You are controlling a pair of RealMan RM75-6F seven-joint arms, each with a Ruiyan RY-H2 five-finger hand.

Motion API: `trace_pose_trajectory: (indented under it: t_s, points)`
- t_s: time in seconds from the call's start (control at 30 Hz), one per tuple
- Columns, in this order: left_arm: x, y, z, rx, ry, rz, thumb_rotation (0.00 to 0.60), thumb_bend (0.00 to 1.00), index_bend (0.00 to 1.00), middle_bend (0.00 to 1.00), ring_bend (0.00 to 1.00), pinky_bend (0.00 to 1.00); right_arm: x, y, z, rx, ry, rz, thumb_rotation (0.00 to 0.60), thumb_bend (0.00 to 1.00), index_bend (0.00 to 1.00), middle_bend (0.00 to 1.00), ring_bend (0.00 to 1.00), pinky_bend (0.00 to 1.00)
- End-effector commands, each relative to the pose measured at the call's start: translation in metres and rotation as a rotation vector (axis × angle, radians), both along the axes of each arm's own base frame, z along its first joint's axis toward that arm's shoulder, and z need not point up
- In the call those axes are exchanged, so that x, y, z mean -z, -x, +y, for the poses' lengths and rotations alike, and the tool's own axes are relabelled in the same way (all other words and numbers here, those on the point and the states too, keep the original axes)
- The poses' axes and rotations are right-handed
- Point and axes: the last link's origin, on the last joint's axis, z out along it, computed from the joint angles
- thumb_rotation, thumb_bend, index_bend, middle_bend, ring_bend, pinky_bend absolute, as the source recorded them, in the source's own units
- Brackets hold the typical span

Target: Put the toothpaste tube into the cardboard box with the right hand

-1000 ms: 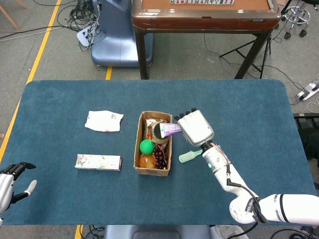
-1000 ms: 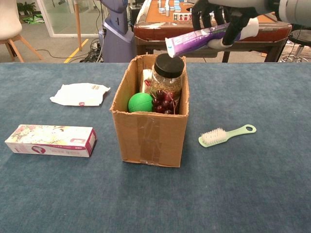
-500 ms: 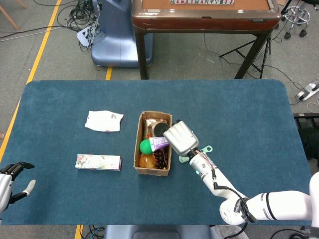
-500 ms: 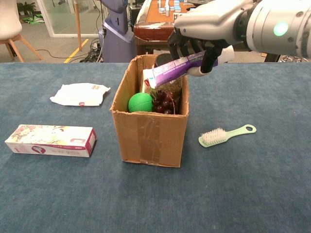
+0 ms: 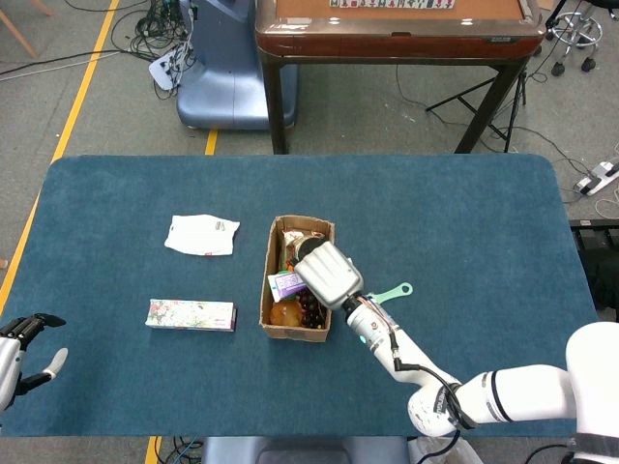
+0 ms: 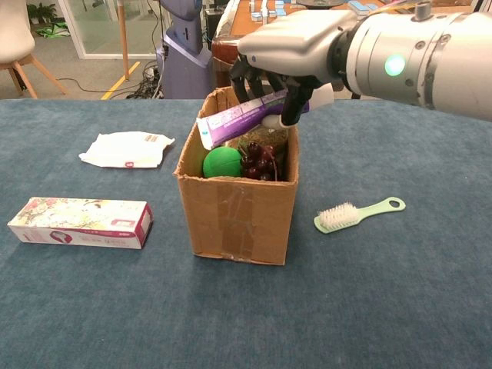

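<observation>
My right hand (image 6: pixel 288 58) (image 5: pixel 329 275) hovers over the open cardboard box (image 6: pixel 238 207) (image 5: pixel 269 290) and grips the purple and white toothpaste tube (image 6: pixel 234 123) (image 5: pixel 286 284). The tube slants down to the left, its white end over the box's left wall, just above the contents. Inside the box are a green ball (image 6: pixel 221 162), dark grapes (image 6: pixel 257 163) and an orange fruit (image 5: pixel 282 313). My left hand (image 5: pixel 19 350) hovers with fingers spread at the table's near left edge, holding nothing.
A light green brush (image 6: pixel 350 214) (image 5: pixel 389 291) lies to the right of the box. A flowered carton (image 6: pixel 81 223) (image 5: pixel 191 314) and a white packet (image 6: pixel 125 149) (image 5: pixel 201 235) lie to its left. A brown table (image 5: pixel 397 29) stands behind the blue table (image 5: pixel 484 213).
My right hand has carried the toothpaste tube leftward and lower, from above the box's right rim to over the box's middle. The left hand has not moved.
</observation>
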Motion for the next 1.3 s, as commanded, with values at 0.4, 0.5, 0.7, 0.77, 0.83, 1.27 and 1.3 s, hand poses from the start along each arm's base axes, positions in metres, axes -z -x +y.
trace_pose_trajectory:
  t_s: [0.4, 0.5, 0.7, 0.77, 0.83, 1.27, 1.3]
  points:
    - [-0.001, 0.000, -0.001, -0.003, 0.002, 0.000, 0.600, 0.28, 0.38, 0.40, 0.41, 0.57, 0.008, -0.002, 0.004, -0.071, -0.021, -0.068, 0.600, 0.00, 0.36, 0.29, 0.31, 0.40]
    - [-0.001, 0.000, -0.002, -0.003, 0.000, -0.001, 0.600, 0.28, 0.38, 0.40, 0.41, 0.57, 0.002, -0.001, 0.003, -0.074, -0.006, -0.088, 0.600, 0.00, 0.34, 0.26, 0.29, 0.39]
    - [-0.002, 0.001, -0.002, -0.005, 0.000, 0.003, 0.600, 0.28, 0.38, 0.41, 0.41, 0.57, -0.023, 0.014, 0.004, -0.055, 0.057, -0.115, 0.600, 0.00, 0.34, 0.26, 0.29, 0.39]
    - [-0.001, 0.002, -0.003, -0.007, 0.002, 0.006, 0.600, 0.28, 0.38, 0.41, 0.41, 0.57, -0.033, 0.023, 0.005, -0.045, 0.080, -0.115, 0.600, 0.00, 0.34, 0.26, 0.29, 0.39]
    - [-0.001, 0.002, -0.002, -0.007, 0.001, 0.008, 0.600, 0.28, 0.38, 0.40, 0.41, 0.57, -0.041, 0.032, 0.008, -0.028, 0.092, -0.122, 0.600, 0.00, 0.34, 0.26, 0.29, 0.39]
    - [0.005, 0.003, 0.000, -0.018, 0.009, 0.031, 0.600, 0.28, 0.38, 0.41, 0.41, 0.57, -0.107, 0.133, 0.046, 0.157, 0.225, -0.143, 0.600, 0.01, 0.34, 0.29, 0.29, 0.35]
    - [0.006, 0.003, 0.000, -0.019, 0.010, 0.033, 0.600, 0.28, 0.38, 0.41, 0.41, 0.57, -0.109, 0.140, 0.049, 0.172, 0.233, -0.135, 0.600, 0.01, 0.34, 0.28, 0.29, 0.34]
